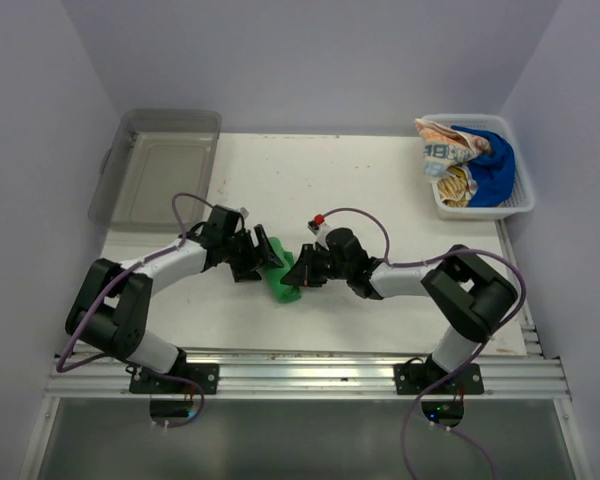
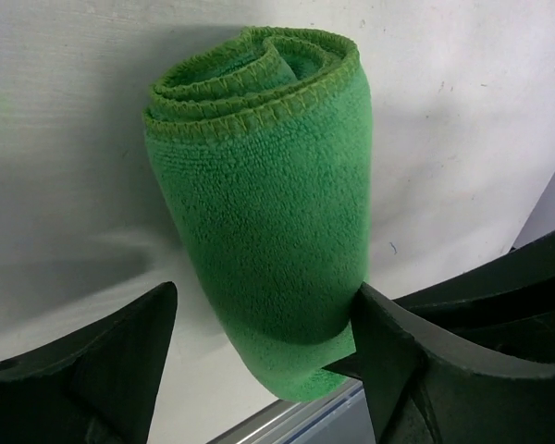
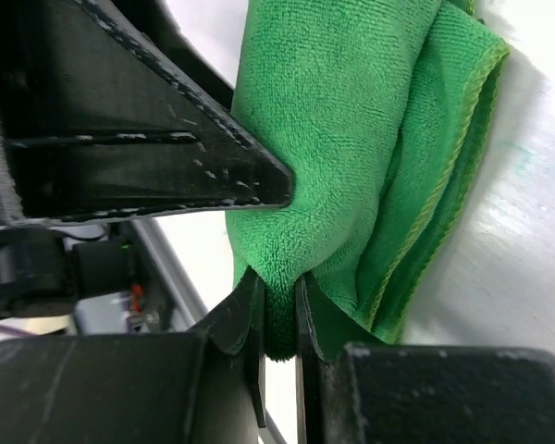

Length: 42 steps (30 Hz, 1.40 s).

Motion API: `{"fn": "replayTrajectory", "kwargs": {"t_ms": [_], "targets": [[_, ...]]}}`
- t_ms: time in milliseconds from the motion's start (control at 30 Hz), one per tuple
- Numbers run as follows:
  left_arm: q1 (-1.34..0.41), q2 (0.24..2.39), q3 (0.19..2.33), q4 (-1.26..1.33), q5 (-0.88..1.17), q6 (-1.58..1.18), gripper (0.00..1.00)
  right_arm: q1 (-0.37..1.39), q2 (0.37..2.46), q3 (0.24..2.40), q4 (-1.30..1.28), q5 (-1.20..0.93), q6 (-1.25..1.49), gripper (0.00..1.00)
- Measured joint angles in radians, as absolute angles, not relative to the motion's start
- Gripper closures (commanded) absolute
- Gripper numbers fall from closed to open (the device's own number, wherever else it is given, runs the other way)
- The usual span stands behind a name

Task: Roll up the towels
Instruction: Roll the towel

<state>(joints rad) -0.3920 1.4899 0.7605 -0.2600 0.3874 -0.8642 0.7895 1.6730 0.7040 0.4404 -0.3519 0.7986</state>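
I have the rolled towel (image 1: 280, 282) lying on the table (image 1: 310, 180) at front middle, left gripper (image 1: 265, 250) at its left, right gripper (image 1: 298, 270) at its right, the other towels (image 1: 465, 160) heaped in the basket (image 1: 520, 200) far right, a tub (image 1: 160, 165) far left.

Top cam sits high behind the arm bases (image 1: 170, 378), looking down over the whole table (image 1: 380, 190). Both wrist cams are jammed right up close, facing the same green towel (image 2: 268, 222) from opposite sides. The overhead catches it mid-table too.
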Motion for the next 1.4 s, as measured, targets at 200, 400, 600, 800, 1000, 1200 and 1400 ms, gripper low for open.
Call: {"fn": "replayTrajectory", "kwargs": {"t_ms": [200,400,600,800,1000,1200,1400], "targets": [[-0.395,1.557,0.776,-0.223,0.413,-0.848,0.56,0.739,1.761,0.659,0.63,-0.48,0.937,1.0],[-0.399,1.599,0.813,-0.227,0.429,-0.845,0.87,0.739,1.723,0.685,0.506,-0.447,0.9,0.57],[-0.404,1.604,0.855,-0.277,0.384,-0.842,0.87,0.837,1.506,0.818,0.04,-0.158,0.706,0.47],[-0.405,1.602,0.87,-0.31,0.347,-0.85,0.86,1.052,1.57,1.085,-0.232,0.171,0.514,0.39],[-0.405,1.602,0.88,-0.331,0.333,-0.854,0.86,1.165,1.712,1.19,-0.357,0.361,0.384,0.36],[-0.406,1.602,0.88,-0.331,0.333,-0.854,0.86,1.171,1.797,1.196,-0.373,0.445,0.322,0.38],[-0.406,1.602,0.88,-0.331,0.333,-0.854,0.86,1.172,1.82,1.198,-0.366,0.47,0.309,0.23]]}}
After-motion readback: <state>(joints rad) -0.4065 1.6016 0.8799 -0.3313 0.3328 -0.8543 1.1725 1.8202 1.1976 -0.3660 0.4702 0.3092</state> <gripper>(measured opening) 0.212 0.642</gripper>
